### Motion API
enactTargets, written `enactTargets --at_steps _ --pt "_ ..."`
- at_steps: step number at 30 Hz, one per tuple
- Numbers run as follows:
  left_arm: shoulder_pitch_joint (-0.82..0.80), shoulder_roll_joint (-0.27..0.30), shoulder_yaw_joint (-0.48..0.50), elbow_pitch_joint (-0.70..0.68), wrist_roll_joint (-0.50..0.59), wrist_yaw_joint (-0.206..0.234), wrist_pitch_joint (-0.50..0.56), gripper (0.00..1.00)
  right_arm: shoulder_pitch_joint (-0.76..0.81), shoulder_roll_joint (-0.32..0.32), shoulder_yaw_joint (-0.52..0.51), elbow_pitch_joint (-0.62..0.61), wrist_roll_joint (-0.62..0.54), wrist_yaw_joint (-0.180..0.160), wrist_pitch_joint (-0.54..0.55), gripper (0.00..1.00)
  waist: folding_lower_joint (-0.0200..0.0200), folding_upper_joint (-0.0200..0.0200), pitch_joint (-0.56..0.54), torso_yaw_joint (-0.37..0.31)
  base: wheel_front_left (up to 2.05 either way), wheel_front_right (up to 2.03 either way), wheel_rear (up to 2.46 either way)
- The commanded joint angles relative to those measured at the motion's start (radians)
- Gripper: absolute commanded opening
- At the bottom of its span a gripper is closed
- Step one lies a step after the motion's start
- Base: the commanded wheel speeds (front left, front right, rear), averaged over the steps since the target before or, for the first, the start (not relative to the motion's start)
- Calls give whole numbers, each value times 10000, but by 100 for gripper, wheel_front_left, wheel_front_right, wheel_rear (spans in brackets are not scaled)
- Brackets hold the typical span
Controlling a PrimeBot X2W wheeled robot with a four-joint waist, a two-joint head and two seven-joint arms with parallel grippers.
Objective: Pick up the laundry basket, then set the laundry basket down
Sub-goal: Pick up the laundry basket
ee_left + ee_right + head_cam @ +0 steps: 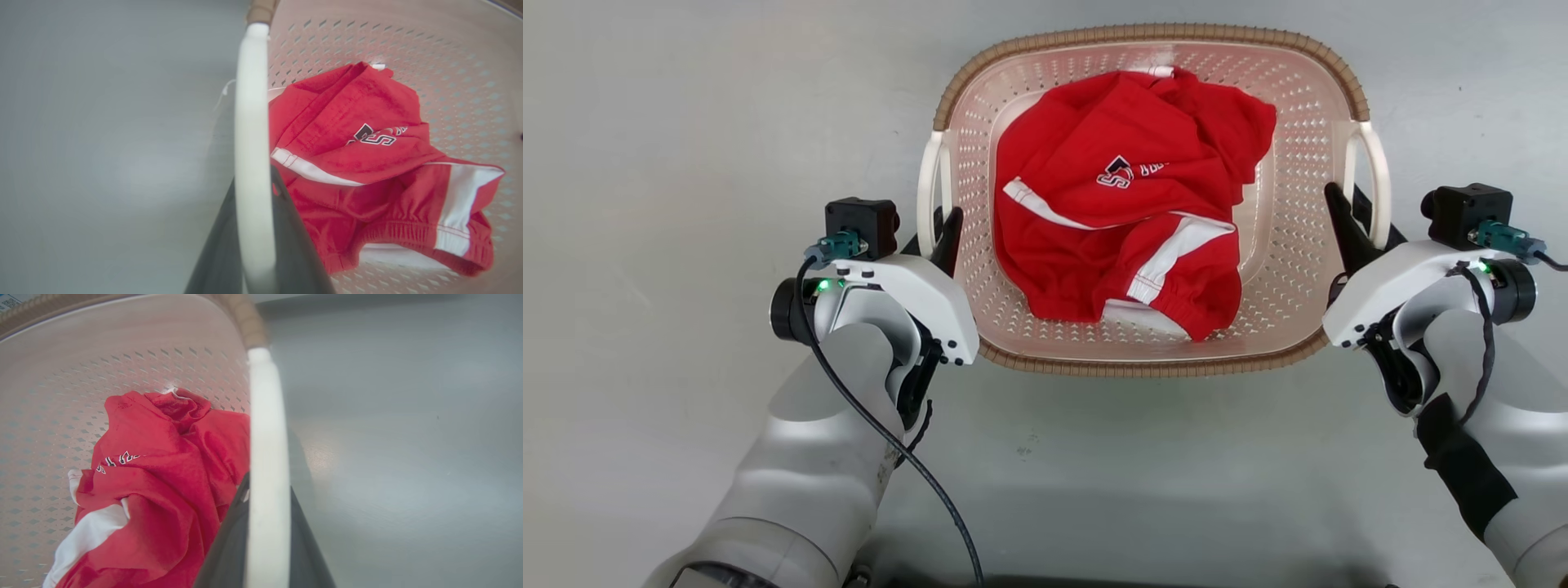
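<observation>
The pale pink laundry basket (1307, 122) with its brown rim is in the middle of the head view, over the grey floor. My left gripper (935, 229) is shut on the basket's white left handle (929, 188). In the left wrist view the dark fingers (294, 245) squeeze that handle (251, 143) from both sides. My right gripper (1352, 216) grips the white right handle (1379, 180), and the right wrist view shows its fingers (224, 547) pressed against the handle (265, 437). I cannot tell whether the basket rests on the floor.
A crumpled red garment (1127, 212) with white stripes lies inside the basket. Plain grey floor (686, 147) surrounds the basket on all sides. My pale forearms come in from the lower corners of the head view.
</observation>
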Motion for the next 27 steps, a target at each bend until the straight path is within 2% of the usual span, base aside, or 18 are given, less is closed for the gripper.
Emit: enactTargets --at_steps 1,18,27 --pt "378 661 65 131 -166 -17 -7 0 150 -217 236 240 180 48 -54 0 0 0 -99 -39 0 0 0" --pt "836 1198 -918 420 -1219 -17 1240 0 -444 -28 1802 2015 1588 48 1169 0 0 0 -1366 -311 0 0 0" --pt "1106 1443 -1283 469 -1666 -17 1923 0 -405 -22 2436 2189 2388 48 1929 0 0 0 -2165 -481 0 0 0"
